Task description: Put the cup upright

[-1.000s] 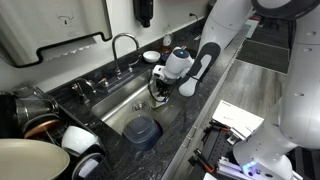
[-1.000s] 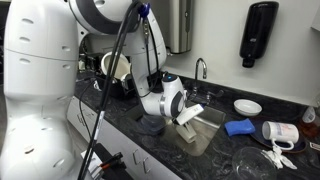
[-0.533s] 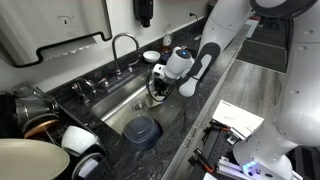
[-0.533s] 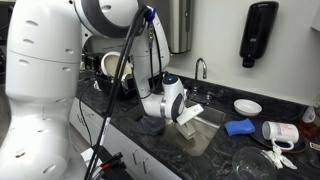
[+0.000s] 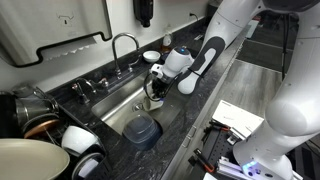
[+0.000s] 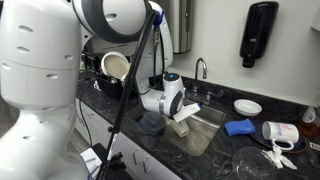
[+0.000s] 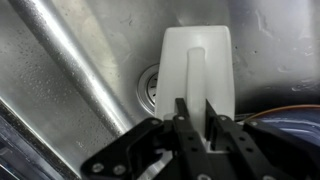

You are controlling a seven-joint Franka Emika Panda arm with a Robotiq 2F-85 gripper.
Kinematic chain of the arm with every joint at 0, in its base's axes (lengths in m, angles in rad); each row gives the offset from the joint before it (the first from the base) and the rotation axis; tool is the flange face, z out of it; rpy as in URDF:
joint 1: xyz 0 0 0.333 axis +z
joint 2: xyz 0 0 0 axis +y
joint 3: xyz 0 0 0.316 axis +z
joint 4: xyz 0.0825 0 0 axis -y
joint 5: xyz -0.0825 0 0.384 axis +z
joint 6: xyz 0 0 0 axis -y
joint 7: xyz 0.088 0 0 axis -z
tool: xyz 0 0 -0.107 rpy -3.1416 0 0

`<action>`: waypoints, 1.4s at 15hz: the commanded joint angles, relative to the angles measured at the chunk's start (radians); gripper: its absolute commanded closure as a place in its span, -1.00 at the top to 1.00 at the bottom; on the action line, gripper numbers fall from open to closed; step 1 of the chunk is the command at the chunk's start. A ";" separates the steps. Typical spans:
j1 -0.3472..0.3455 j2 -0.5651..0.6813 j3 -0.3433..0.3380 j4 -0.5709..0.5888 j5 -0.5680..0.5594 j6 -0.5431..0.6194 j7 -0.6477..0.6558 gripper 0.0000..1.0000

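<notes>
Cream-white cylindrical cup [image 7: 175,50] | steel sink drain [image 7: 150,88] at its 9 o'clock | claw [image 7: 197,108] clamped on its handle for tipping upright

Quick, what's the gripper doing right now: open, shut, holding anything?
Gripper: closed, fingers clamped on the handle of the cup.

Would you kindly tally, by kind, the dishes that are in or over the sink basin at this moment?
Cups: 1, the cream-white cup, pinched in the gripper.
Bowls: 1, the dark blue-grey bowl.
Total: 2.
</notes>
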 commanded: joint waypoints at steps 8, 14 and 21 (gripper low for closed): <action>-0.300 0.253 0.116 0.045 -0.165 0.270 -0.100 -0.91; -0.466 0.379 0.212 0.086 -0.293 0.278 -0.065 -0.91; -0.548 0.421 0.250 0.089 -0.350 0.253 0.050 -0.91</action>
